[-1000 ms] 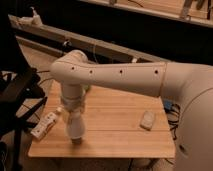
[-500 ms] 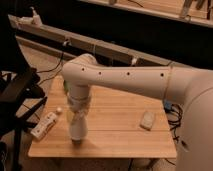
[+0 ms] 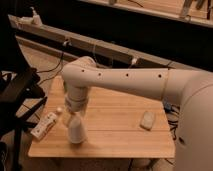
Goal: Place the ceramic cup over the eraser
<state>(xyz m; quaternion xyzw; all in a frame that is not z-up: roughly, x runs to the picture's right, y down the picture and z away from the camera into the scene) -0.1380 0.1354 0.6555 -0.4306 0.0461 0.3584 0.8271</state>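
Note:
The off-white ceramic cup stands upright-looking with its wider end down on the wooden table, near the front left. My gripper comes straight down from the white arm and is open at the cup's narrow upper end. The eraser is hidden; I cannot see it anywhere around the cup.
A long white boxy object lies at the table's left edge, close to the cup. A small pale bit sits just behind it. A pale whitish lump lies at the right. A dark stand is left of the table.
The gripper and the cup have sunk a little towards the table top and barely shifted sideways. Nothing else has moved.

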